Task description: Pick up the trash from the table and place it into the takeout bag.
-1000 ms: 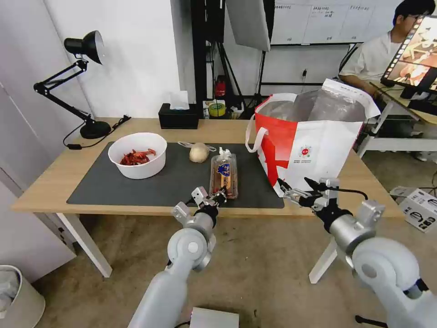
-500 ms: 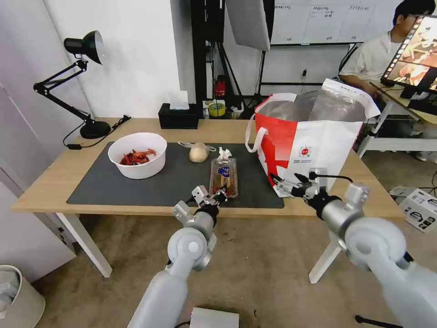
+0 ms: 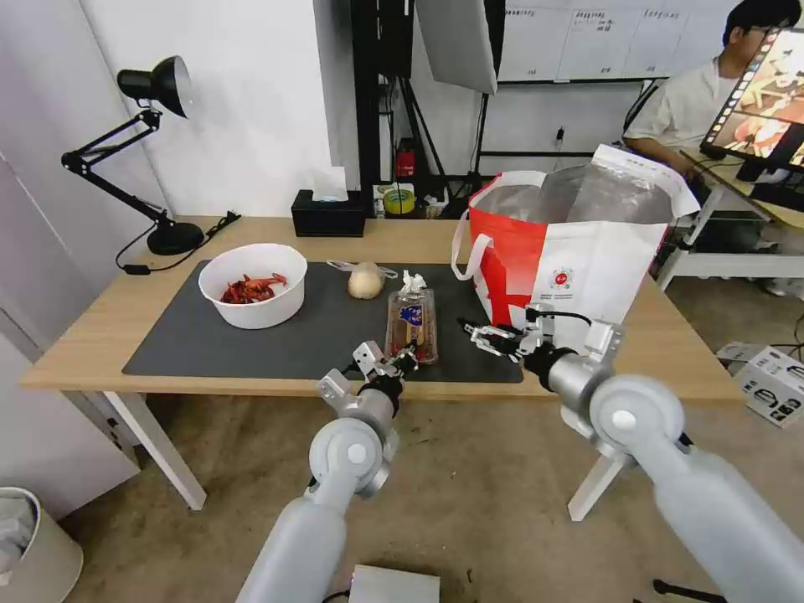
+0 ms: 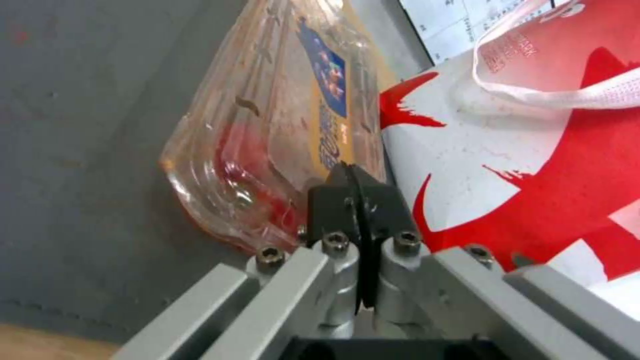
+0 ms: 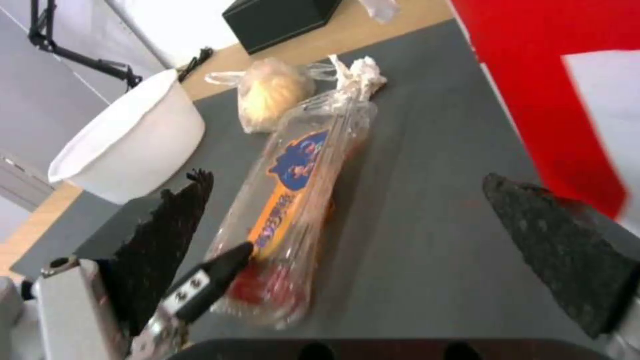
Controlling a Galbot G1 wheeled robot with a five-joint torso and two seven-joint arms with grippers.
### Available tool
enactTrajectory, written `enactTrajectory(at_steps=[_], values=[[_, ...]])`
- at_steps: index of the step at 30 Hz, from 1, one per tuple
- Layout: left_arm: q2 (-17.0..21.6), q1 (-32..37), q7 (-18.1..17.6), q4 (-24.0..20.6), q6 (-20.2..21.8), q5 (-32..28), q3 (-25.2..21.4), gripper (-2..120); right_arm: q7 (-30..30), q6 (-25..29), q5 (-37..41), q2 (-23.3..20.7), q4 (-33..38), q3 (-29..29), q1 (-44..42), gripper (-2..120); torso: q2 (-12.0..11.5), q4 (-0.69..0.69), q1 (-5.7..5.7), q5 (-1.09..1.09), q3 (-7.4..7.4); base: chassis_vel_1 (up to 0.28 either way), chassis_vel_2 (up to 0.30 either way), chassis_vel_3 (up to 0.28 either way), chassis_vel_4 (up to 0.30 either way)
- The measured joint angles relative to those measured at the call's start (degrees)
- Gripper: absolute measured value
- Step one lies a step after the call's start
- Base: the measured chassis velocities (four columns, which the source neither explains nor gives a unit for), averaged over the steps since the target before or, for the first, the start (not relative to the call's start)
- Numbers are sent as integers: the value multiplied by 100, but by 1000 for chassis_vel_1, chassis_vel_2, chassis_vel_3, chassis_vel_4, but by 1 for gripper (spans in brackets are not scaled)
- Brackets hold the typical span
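Observation:
A clear hinged tray (image 3: 411, 322) lies on the dark mat (image 3: 251, 343) of the wooden table (image 3: 84, 335). My left gripper (image 3: 404, 358) is shut, its tips against the tray's near end (image 4: 287, 125); I see nothing between its pads (image 4: 333, 200). My right gripper (image 3: 481, 335) hovers open over the mat between the tray (image 5: 300, 200) and the red-and-white takeout bag (image 3: 578, 260). Farther back are the white bowl of red shells (image 3: 253, 285), the beige wrapped lump (image 3: 366, 280) and a crumpled tissue (image 3: 410, 280) at the tray's far end.
A black tissue box (image 3: 328, 213) and a desk lamp (image 3: 174, 239) stand along the table's back edge. The bag fills the table's right end. A bin (image 3: 33, 544) is on the floor at left, a carton (image 3: 775, 381) at right.
My right arm has swung left, from in front of the bag to over the mat beside the tray, still open. The left gripper has not moved.

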Motion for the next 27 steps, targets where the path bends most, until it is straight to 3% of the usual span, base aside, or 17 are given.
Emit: enactTrajectory(at_steps=[15, 27], values=[[33, -2, 4, -1, -4, 70, -29, 0, 243, -248, 561, 516, -1019, -542, 977, 99, 0, 0, 0, 0, 0, 0, 0, 0, 0], [43, -4, 5, -52, -7, 82, -54, 0, 376, -395, 639, 902, -1487, -725, 1235, 98, 0, 0, 0, 0, 0, 0, 0, 0, 0]])
